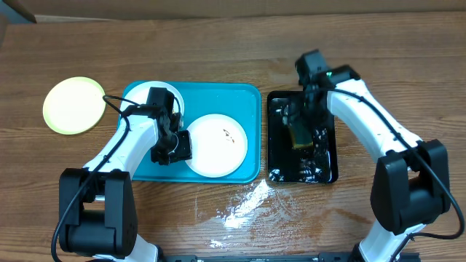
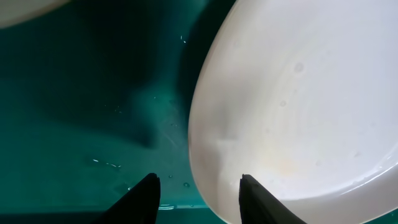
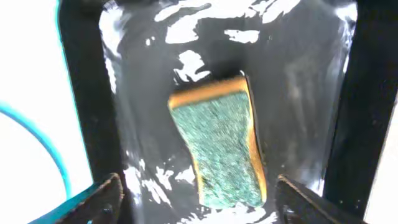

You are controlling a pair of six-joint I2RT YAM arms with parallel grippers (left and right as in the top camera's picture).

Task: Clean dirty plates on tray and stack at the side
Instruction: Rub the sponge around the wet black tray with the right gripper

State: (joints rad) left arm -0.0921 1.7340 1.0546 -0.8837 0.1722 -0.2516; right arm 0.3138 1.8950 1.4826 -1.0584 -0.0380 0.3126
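Observation:
A white plate (image 1: 215, 145) with small dark specks lies in the turquoise tray (image 1: 218, 98). My left gripper (image 1: 175, 145) is open at this plate's left edge; in the left wrist view one finger is over the plate (image 2: 298, 99) and the other over the wet tray floor (image 2: 93, 112), the rim between them (image 2: 198, 196). A second white plate (image 1: 143, 90) sits at the tray's back left, mostly under my left arm. The pale yellow-green plate (image 1: 73, 105) lies on the table left of the tray. My right gripper (image 1: 304, 120) is open above a sponge.
A green-and-yellow sponge (image 3: 221, 146) lies in the wet glossy black tray (image 1: 331, 156), between my right fingers (image 3: 202, 202). The black tray (image 3: 298, 74) stands right of the turquoise tray. Spilled water (image 1: 240, 204) shines on the wooden table in front of both trays.

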